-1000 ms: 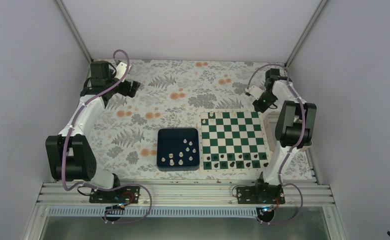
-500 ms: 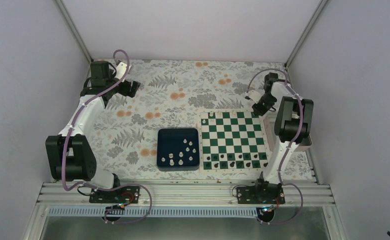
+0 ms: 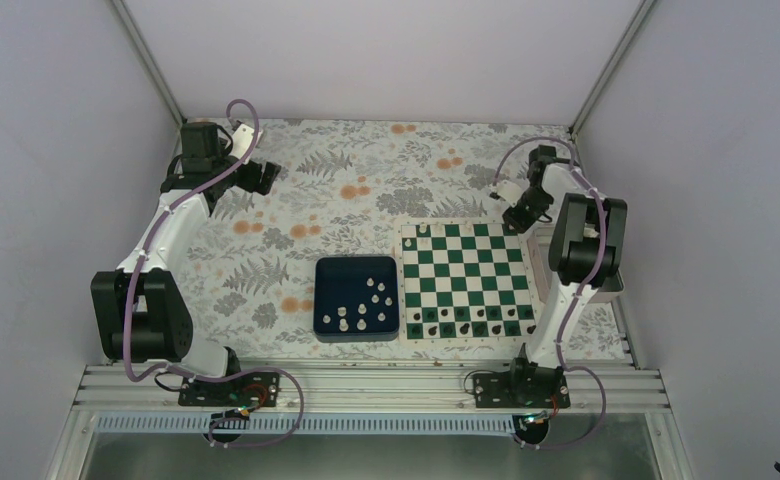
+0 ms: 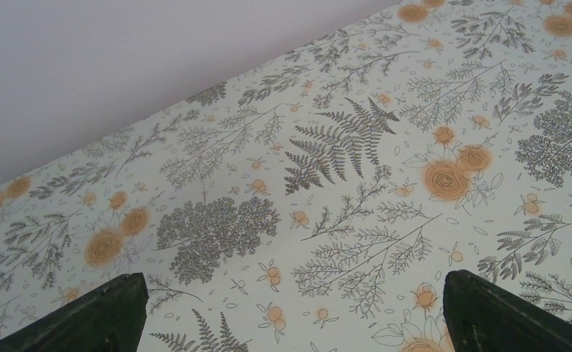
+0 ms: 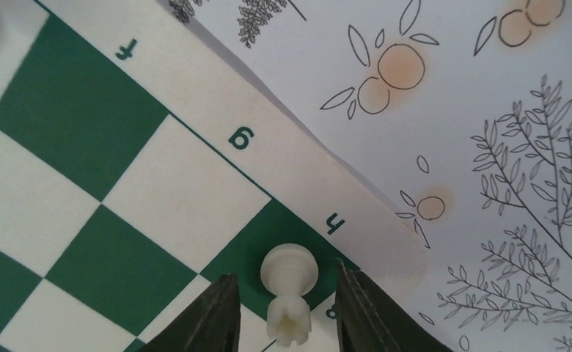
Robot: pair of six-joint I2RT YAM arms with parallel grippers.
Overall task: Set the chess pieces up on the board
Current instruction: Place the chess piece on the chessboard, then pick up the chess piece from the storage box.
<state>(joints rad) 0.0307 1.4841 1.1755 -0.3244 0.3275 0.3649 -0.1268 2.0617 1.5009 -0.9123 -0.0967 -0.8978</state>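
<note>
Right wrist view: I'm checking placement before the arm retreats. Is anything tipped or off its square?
Nothing stands out: the white piece seems upright within the green corner square by h, between the right arm's open fingers.

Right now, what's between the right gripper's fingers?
A white chess piece, over the green corner square of the board, with gaps either side; the right wrist view shows it.

Soft, even, bright light fills every view — shadows on the patterned cloth are faint and blurred at the edges. The wrist views render the cloth's print and the lettering on the board crisply, while the fingers at the bottom edges go dark and slightly soft — almost without detail.
</note>
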